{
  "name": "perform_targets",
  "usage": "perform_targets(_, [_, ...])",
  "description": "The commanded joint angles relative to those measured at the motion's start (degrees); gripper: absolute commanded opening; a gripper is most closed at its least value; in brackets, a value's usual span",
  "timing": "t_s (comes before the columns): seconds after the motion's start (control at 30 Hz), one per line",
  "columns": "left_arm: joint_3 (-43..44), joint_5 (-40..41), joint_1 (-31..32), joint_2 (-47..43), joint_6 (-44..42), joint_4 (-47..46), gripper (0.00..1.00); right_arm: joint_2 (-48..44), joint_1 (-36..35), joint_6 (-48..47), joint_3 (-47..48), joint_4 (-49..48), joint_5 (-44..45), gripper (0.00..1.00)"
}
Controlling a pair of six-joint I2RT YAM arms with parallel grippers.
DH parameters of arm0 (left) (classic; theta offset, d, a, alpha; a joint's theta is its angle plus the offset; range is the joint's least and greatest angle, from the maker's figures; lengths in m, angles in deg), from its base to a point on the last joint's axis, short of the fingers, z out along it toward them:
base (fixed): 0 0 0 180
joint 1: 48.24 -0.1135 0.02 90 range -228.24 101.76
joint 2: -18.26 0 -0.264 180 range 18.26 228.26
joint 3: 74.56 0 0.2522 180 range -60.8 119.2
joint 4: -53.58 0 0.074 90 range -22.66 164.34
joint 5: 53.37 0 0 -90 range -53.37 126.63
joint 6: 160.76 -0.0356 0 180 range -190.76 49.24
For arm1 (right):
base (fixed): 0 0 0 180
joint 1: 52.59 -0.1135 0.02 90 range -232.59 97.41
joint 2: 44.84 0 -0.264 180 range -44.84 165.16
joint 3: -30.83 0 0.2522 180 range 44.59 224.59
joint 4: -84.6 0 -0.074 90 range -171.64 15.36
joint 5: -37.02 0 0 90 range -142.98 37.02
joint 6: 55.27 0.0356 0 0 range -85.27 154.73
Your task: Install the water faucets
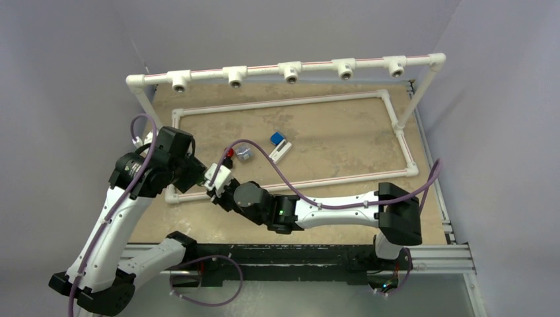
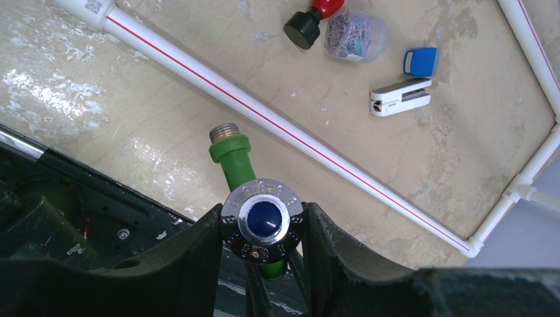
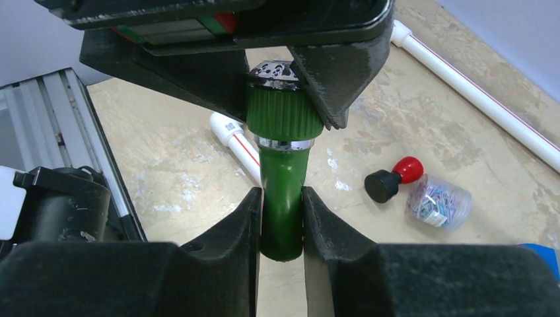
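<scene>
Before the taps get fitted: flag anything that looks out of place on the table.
A small clear jar of paper clips lies beside the red-and-black stamp, inside the pipe frame on the table. It is no plumbing part. Nothing looks spilled or broken.

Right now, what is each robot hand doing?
Left gripper: shut on the green faucet.
Right gripper: shut on the green faucet too.

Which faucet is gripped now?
The green faucet, held by left claw and right claw; the red-and-black stamp and white stapler lie on the table.
</scene>
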Motion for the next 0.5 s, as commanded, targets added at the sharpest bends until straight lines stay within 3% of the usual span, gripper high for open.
perform_targets(0.0, [1.07,-0.44,0.25,-0.13,0.89,-0.29,0.00,-0.38,-0.28,-0.08,3.07,-0.94,1.01,0.02])
perform_targets(0.27, [1.14,-1.38,0.19,-0.57,0.49,-0.73,0.01,-3.03,-0.33,1.09,0.02,-2.06,1.85,0.00])
perform_targets(0.4, [1.88,-1.44,0.18,-0.98,0.10,-1.23,0.22,-5.27,-0.37,2.90,-2.49,-1.69,2.24,0.00])
perform_targets(0.47, [1.85,-1.87,0.24,-1.70,-0.82,-2.56,0.40,-6.49,-0.37,3.88,-3.95,-1.43,2.34,0.00])
